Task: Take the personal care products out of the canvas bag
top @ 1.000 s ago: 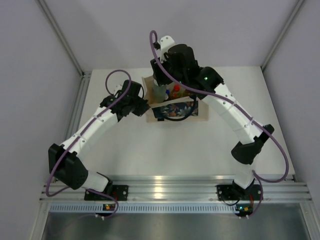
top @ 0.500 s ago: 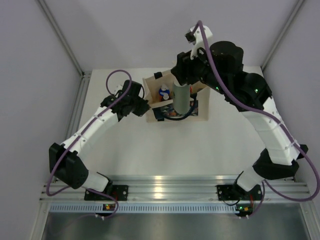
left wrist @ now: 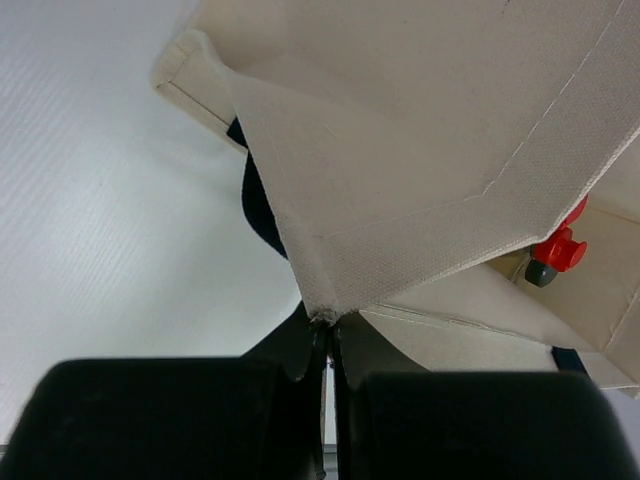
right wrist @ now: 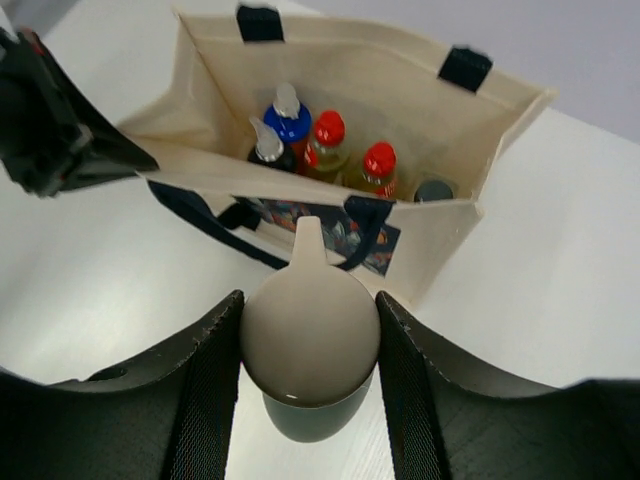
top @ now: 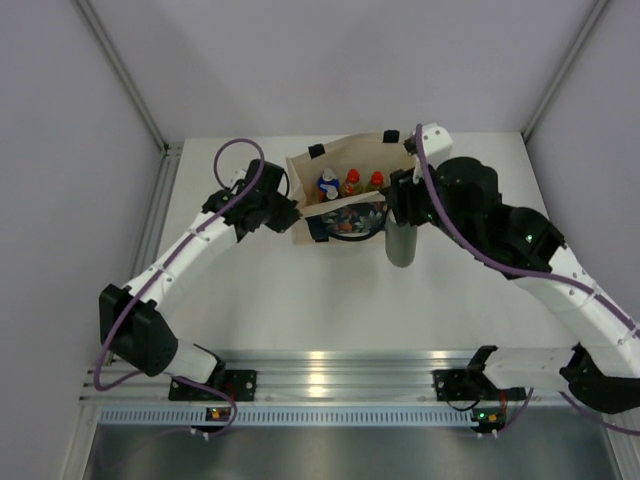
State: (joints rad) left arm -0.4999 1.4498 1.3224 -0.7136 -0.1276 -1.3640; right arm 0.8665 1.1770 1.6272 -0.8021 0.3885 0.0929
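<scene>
- Placement is the step in hand, by my read. The right claw (right wrist: 310, 330) has the grey-green bottle (top: 400, 250) out of the canvas bag (right wrist: 400, 75), upright, just in front of the printed face. Its base has not yet met the counter (top: 280, 300).
- To do it well, go straight down and keep it vertical. Pick a bare spot apart from the bag's front and its drooping black handle (right wrist: 215, 225). Release only once the base sits flat, because a tall, narrow bottle looks ready to topple.
- Right claw: its fingers are spread to the bottle's width and press on both flanks under the beige cap (right wrist: 310, 335).
- Left claw (left wrist: 325, 335): its fingers are pressed together, pinching a corner of the bag's canvas rim, which looks to hold the mouth open.
- Five tops show inside the bag: a blue one (right wrist: 290, 120), a white pump (right wrist: 265, 145), two red caps (right wrist: 328, 128) and a dark cap (right wrist: 433, 190) in the corner.
</scene>
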